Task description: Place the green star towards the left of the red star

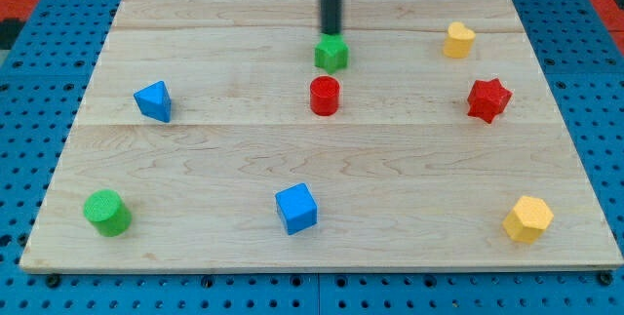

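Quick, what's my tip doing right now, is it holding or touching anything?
My tip: no gripper on this arm, so it holds nothing. It sits at the top edge of the green block, apparently touching it; the red star lies away at the view's right.

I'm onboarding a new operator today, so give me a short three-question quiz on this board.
1. True or false: my tip is at the top edge of the green star.
2. Which block lies directly below the green star in the view? A) blue cube B) red cylinder C) yellow hexagon
3. Fill in: the red star lies toward the view's ____ of the green star.

Key
1. True: the rod comes down just above the star, at its top side.
2. B
3. right
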`<state>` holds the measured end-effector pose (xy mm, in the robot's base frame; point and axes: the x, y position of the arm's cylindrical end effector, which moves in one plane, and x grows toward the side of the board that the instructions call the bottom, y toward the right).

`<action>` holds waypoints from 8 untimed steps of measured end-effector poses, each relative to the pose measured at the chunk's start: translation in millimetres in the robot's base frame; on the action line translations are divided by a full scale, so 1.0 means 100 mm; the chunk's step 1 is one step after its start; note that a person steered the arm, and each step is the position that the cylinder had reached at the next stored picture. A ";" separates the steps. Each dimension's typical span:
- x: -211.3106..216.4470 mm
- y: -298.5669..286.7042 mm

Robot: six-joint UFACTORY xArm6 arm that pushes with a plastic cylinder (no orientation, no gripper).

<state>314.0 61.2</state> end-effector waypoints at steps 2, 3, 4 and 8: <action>-0.25 -0.55; -0.05 -0.69; 0.29 -0.08; 0.66 0.66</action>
<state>379.7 127.7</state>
